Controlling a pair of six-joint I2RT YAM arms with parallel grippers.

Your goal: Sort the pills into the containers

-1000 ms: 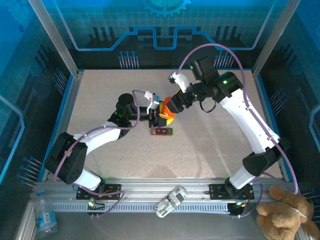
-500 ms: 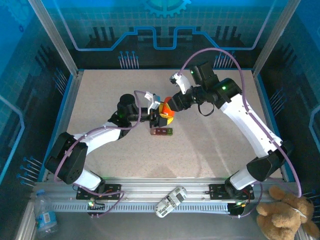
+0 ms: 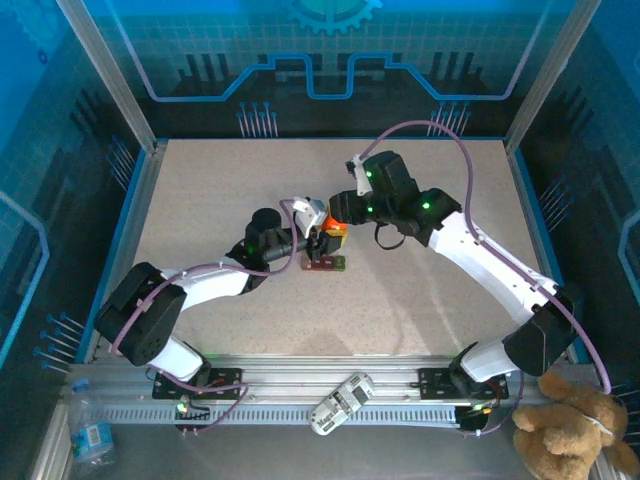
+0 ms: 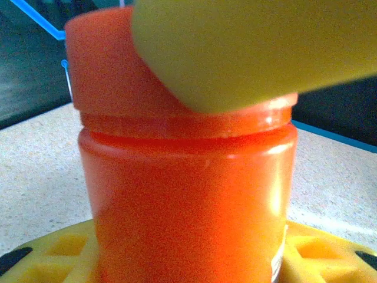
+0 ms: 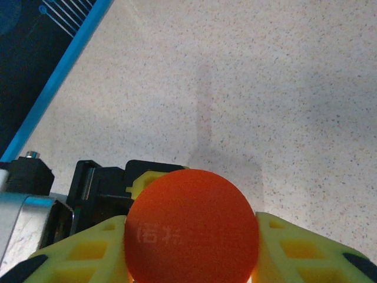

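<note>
An orange cylindrical bottle [image 3: 331, 226] with a round orange cap [image 5: 191, 227] is held upright above mid-table. My left gripper [image 3: 317, 243] is shut on the bottle's body [image 4: 188, 194], its yellow fingers [image 4: 56, 253] low on both sides. From above, my right gripper [image 3: 338, 214] is shut on the cap, with a yellow finger [image 5: 294, 247] on each side of it. One of those right fingers [image 4: 253, 53] crosses the top of the left wrist view. The containers [image 3: 326, 263], a dark red strip with a green end, lie just in front of the bottle. The pills are hidden.
The speckled table [image 3: 420, 290] is fenced by a blue rim [image 3: 135, 205] and frame posts. A white handset [image 3: 340, 402] lies on the front rail, a plush toy [image 3: 575, 430] sits at the right corner, and a water bottle [image 3: 90, 435] at the left.
My right arm swung in to the left and down, and its gripper closed on the bottle's cap. The left gripper, still holding the bottle, shifted slightly right, nearer the strip.
</note>
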